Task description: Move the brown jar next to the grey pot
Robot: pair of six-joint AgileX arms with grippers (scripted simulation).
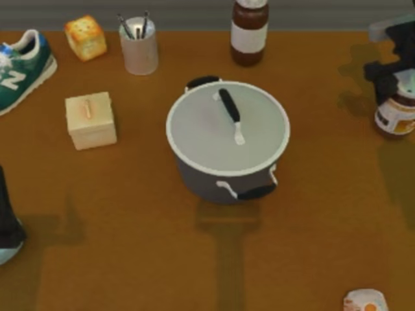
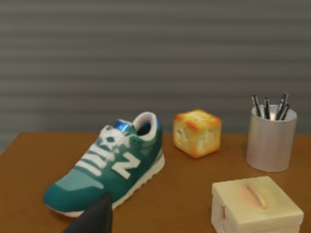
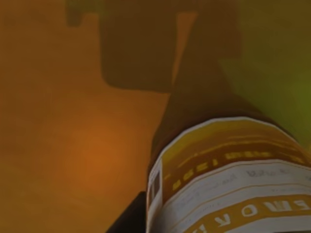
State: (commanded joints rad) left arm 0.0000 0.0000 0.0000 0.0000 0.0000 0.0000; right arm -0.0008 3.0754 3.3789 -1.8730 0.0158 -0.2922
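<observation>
1. Transport step, by the look of it: right gripper [image 1: 397, 87] clamped on the brown jar [image 1: 394, 115], close to the table's [image 1: 130, 214] right edge, seemingly lifted.
2. Next, by judgement: carry toward the grey pot [image 1: 227, 139] at the table's middle, set down just beside, not touching.
3. Left gripper [image 1: 8, 223] parked at the left edge; fingers impossible to tell.
4. Brown tabletop; grey ribbed wall [image 2: 155, 58] behind the far edge.

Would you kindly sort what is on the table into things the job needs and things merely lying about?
Job: brown jar under the right gripper; grey pot.
Lying about: green shoe, bread cube, pen cup, cream box, brown bottle.
</observation>
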